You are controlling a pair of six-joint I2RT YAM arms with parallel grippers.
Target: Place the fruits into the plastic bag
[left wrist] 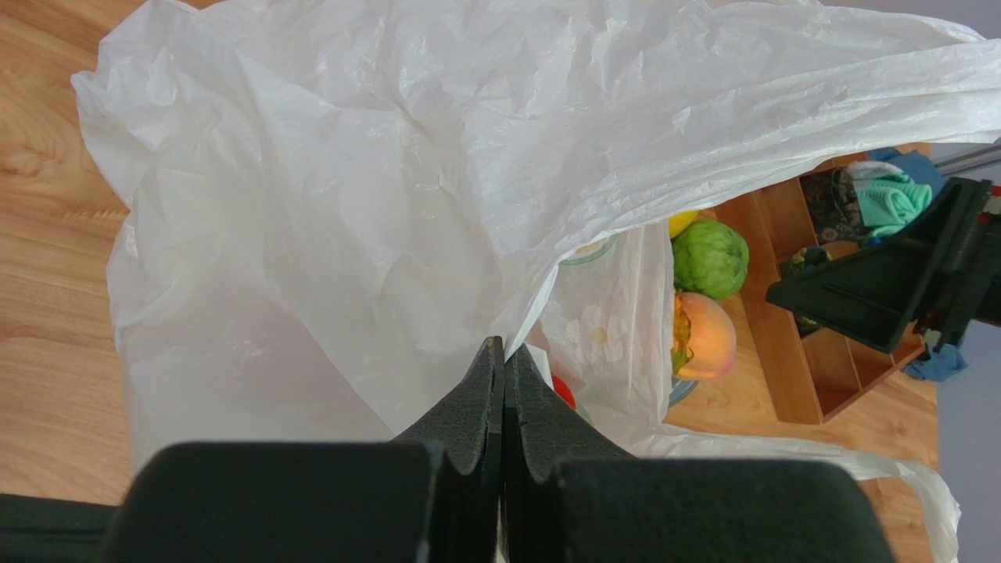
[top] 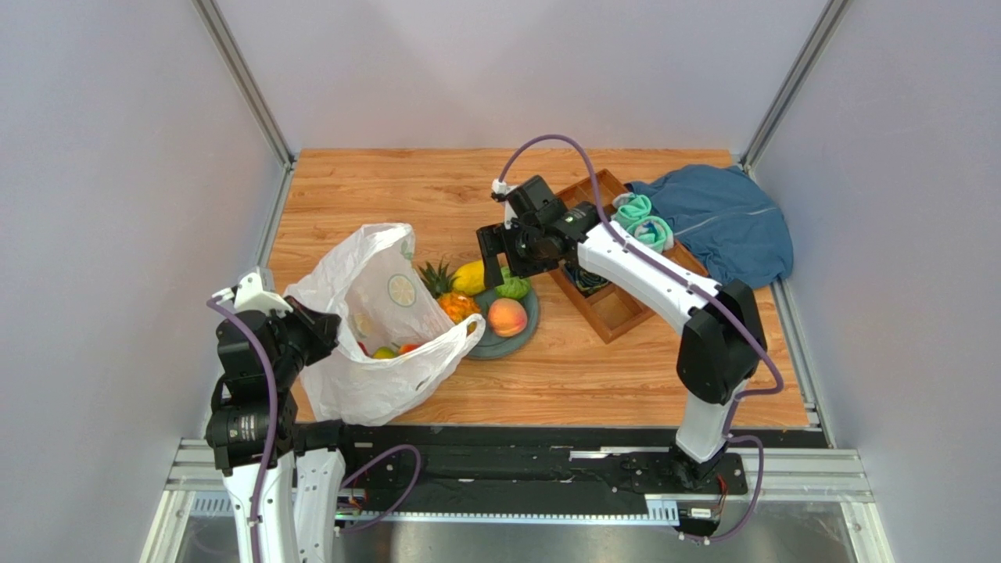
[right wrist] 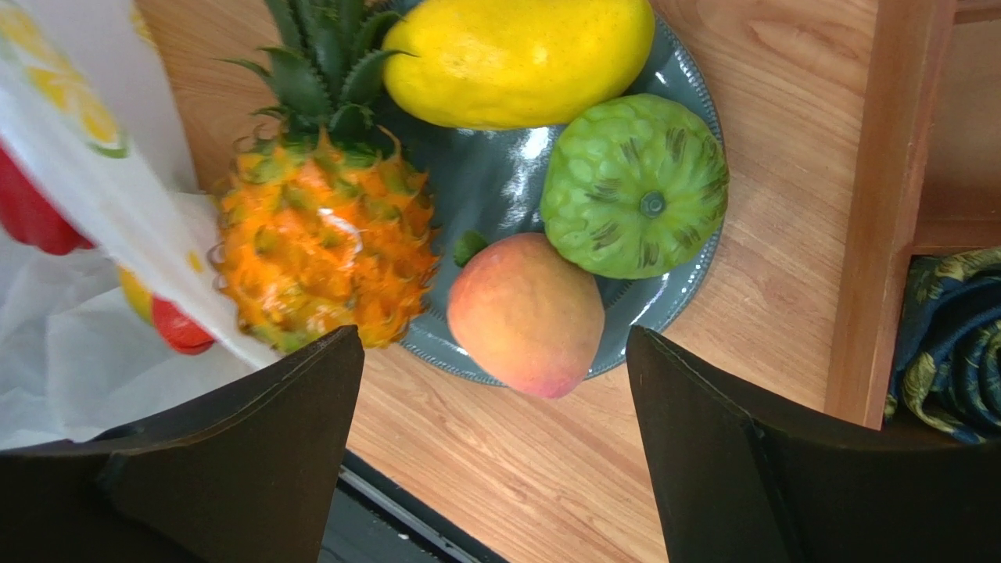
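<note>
The white plastic bag [top: 376, 323] with citrus prints stands open at the front left. My left gripper [left wrist: 503, 352] is shut on the bag's [left wrist: 411, 176] near rim, and the film is pinched between its pads. A red fruit [right wrist: 29, 211] and another red one [right wrist: 176, 331] lie inside the bag. On the grey plate [right wrist: 494, 176] lie the pineapple [right wrist: 323, 246], a yellow mango [right wrist: 517, 59], a green round fruit [right wrist: 635, 188] and a peach [right wrist: 525, 314]. Above the plate hovers my right gripper [top: 511, 252], open and holding nothing, with the peach below the gap between its fingers.
A wooden compartment tray [top: 611, 307] sits right of the plate, with rolled teal socks [top: 644, 217] at its far end. A blue cloth [top: 729, 223] lies at the back right. Grey walls close in both sides of the table.
</note>
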